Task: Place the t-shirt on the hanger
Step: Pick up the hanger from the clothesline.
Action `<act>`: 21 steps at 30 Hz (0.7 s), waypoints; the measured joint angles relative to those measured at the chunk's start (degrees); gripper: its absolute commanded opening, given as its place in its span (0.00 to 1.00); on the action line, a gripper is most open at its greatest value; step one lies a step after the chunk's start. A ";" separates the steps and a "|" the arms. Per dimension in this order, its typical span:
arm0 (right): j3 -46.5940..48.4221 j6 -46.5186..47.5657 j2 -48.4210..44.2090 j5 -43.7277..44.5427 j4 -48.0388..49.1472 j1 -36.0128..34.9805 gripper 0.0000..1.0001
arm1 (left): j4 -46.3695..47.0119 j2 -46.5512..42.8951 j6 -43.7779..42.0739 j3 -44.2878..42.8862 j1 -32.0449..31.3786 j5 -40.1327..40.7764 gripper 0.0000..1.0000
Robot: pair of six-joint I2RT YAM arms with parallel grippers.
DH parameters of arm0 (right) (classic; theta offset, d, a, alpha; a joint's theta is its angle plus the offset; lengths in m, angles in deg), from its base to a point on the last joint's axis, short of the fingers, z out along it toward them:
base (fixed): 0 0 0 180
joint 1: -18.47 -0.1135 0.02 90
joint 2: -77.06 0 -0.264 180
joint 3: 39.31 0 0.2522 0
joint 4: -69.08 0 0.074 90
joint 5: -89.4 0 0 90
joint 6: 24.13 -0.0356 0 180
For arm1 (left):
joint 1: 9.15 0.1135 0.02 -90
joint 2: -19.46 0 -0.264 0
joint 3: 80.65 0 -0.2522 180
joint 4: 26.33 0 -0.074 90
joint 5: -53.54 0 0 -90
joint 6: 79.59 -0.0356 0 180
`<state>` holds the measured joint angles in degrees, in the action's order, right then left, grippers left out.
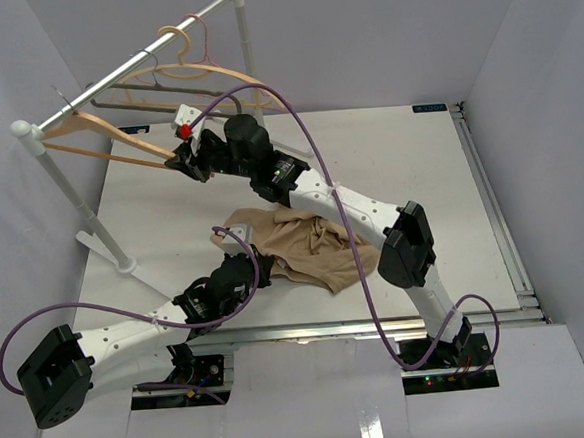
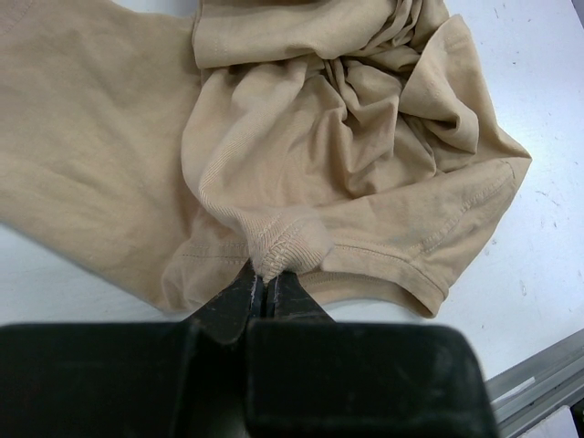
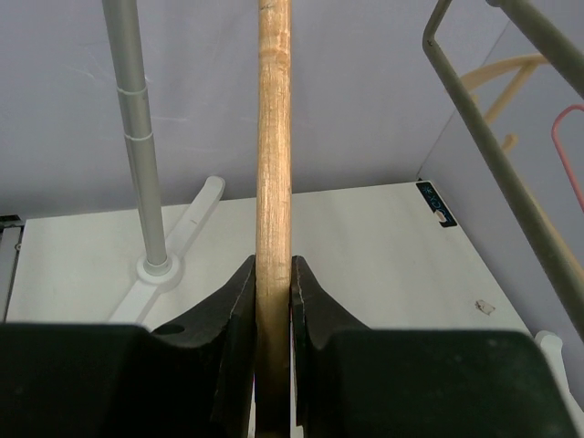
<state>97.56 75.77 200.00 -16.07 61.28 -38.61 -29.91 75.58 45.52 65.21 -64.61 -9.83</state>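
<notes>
Looking at the overhead shot, the right end effector (image 1: pixel 189 156) is up over the far left corner of the surface (image 1: pixel 420 190), and its two fingers are clamped on the end of the hanger's shoulder arm. The right wrist view makes that pretty clear: the wooden arm (image 3: pixel 274 137) runs straight up between the black fingers (image 3: pixel 239 301), with both pads pressed against it. The hanger sits at the left end of the clothes rail (image 1: pixel 131 65), and its thin wire hook is up by the rail, though I can't tell if it's really hooked on. A dark grey hanger (image 1: pixel 178 87) hangs farther along the same rail, and it also shows at the right of the right wrist view (image 3: pixel 493 155). The t-shirt (image 1: pixel 304 243) is a crumpled tan heap lying flat on the surface, close to the near edge and roughly in the middle. The left end effector (image 1: pixel 256 272) is at the shirt's left side, closed tight, and from the left wrist view it (image 2: pixel 265 287) is pinching a little bunch of ribbed edge fabric, with the rest of the t-shirt (image 2: pixel 301 137) spread out beyond it.
</notes>
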 measured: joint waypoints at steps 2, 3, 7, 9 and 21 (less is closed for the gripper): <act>-0.64 0.14 -0.89 0.25 -0.93 0.00 0.08 | -0.13 -0.15 -0.09 0.00 0.00 0.22 0.00; -0.99 0.15 -1.23 0.37 -1.06 0.00 0.08 | -0.24 -0.20 -0.13 0.00 0.00 0.33 0.00; -1.41 0.17 -2.01 1.50 -2.08 0.00 0.08 | -0.33 -0.34 -0.15 0.00 0.00 0.67 0.00; -3.74 0.41 -3.59 2.47 -2.66 -0.05 0.08 | -0.37 -0.38 -0.15 -0.01 0.00 0.80 0.00; -17.85 3.29 -14.65 6.83 -3.22 -0.04 0.08 | -1.20 -0.37 -0.15 -0.18 0.00 1.49 0.00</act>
<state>79.71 79.06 185.35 -9.24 58.07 -38.65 -31.12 75.21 45.37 65.03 -64.61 -8.34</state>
